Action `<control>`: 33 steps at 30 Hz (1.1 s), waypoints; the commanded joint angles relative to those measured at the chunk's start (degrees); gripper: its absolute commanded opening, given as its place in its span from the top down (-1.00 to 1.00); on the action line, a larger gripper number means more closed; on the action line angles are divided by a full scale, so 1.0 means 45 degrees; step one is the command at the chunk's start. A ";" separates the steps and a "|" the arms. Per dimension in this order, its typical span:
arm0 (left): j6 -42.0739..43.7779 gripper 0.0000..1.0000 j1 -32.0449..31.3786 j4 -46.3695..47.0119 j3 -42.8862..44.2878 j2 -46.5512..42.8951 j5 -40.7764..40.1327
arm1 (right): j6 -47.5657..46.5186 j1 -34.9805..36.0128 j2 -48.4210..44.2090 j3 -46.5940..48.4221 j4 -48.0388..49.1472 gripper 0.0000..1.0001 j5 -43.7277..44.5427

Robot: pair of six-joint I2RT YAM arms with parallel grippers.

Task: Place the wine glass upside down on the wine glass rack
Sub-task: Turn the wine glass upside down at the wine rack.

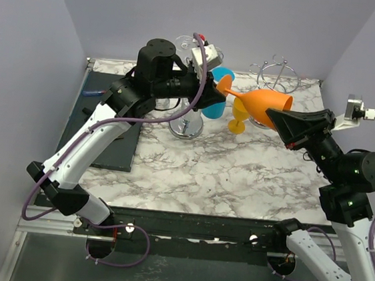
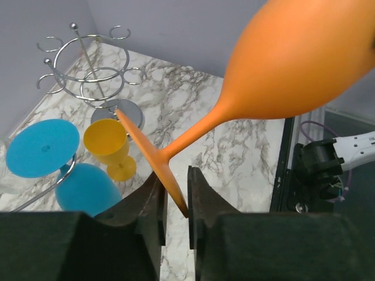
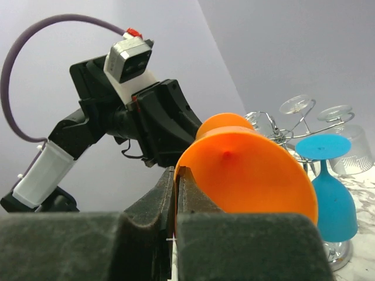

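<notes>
The left gripper stands narrow around the foot's edge of the orange wine glass; whether it pinches firmly I cannot tell. The glass lies almost level above the desk, foot toward 9 o'clock and mouth toward 3 o'clock, where the right gripper is clamped on the rim. The wire rack stands just beyond at 12 o'clock. A yellow cup and a blue glass crowd the space underneath.
</notes>
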 commanded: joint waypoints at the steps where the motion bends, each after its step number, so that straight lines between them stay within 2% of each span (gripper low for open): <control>1: 0.0410 0.74 -0.0093 0.0241 0.0610 0.0092 -0.0069 | 0.0079 -0.0038 -0.0217 -0.0291 0.0517 0.79 -0.0438; 4: 0.0957 0.80 -0.0092 0.0223 0.0740 0.0161 -0.0603 | -0.0081 -0.0036 -0.0448 -0.0308 0.0148 0.44 -0.0377; 8: 0.2009 0.88 -0.0084 0.0262 0.1079 0.0312 -0.1517 | -0.0238 -0.0036 -0.0766 -0.0268 -0.0759 -0.30 -0.0258; 11: 0.2619 0.91 -0.0087 0.0488 0.1526 0.0477 -0.2060 | -0.0354 -0.0036 -0.1050 -0.0134 -0.1916 -0.56 -0.0131; 15: 0.3513 0.91 -0.0088 0.0781 0.2003 0.0478 -0.2302 | -0.0733 -0.0036 -0.1272 0.0627 -0.3846 -0.70 -0.0467; 21: 0.5013 0.94 -0.0083 0.1814 0.1767 0.0049 -0.1928 | -0.1654 -0.0036 -0.0849 0.2799 -0.7439 -0.75 -0.0702; 25: 0.6346 0.95 -0.0197 0.2421 0.1304 -0.0356 -0.1709 | -0.2018 -0.0041 -0.0100 0.4041 -0.9345 -0.79 -0.0148; 29: 0.8491 0.95 -0.0473 0.2778 0.0120 -0.1242 -0.1670 | -0.2030 -0.0039 0.0695 0.4910 -0.9813 -0.82 -0.0004; 31: 0.9639 0.95 -0.0685 0.2885 -0.0587 -0.1747 -0.1673 | -0.1593 -0.0027 0.1252 0.5356 -0.9804 -0.92 -0.0075; 33: 1.0491 0.96 -0.0885 0.2908 -0.1237 -0.2217 -0.1623 | -0.1125 -0.0027 0.1919 0.5909 -0.9649 -0.96 -0.0941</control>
